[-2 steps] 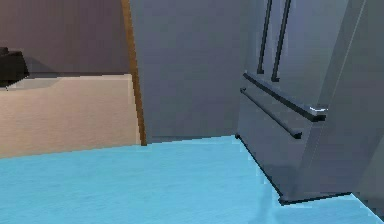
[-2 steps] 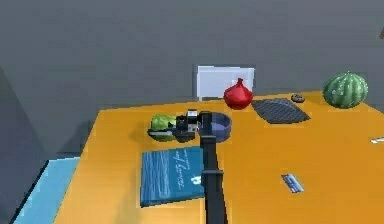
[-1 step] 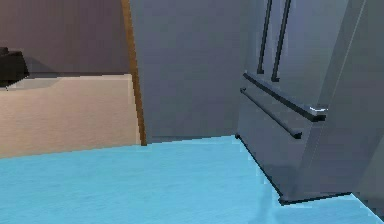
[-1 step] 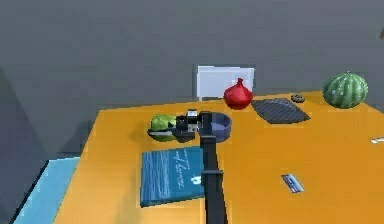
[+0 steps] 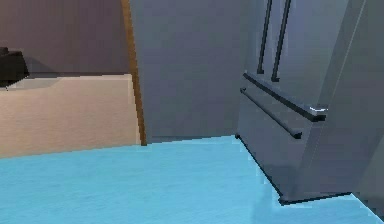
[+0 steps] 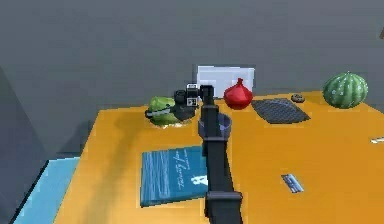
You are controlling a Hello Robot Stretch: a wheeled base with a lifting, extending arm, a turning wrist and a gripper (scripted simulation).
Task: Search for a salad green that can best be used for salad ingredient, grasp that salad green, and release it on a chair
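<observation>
A rounded green leafy thing (image 6: 160, 106), which fits a salad green, lies near the far left of an orange table (image 6: 330, 160) in the arm side view. The dark arm (image 6: 220, 185) rises from the bottom edge to two white marked squares (image 6: 192, 97). Left of them the gripper (image 6: 173, 113) ends right at the green thing. Since that thing rests on the tabletop, I cannot tell whether the gripper holds anything.
On the table are a red round fruit (image 6: 238, 95), a watermelon (image 6: 345, 90), a dark mat (image 6: 280, 110), a white box (image 6: 225, 77) and a blue book (image 6: 172, 175). The forward view has a grey fridge (image 5: 300, 90), a beige floor beyond a doorway and light blue floor (image 5: 130, 185).
</observation>
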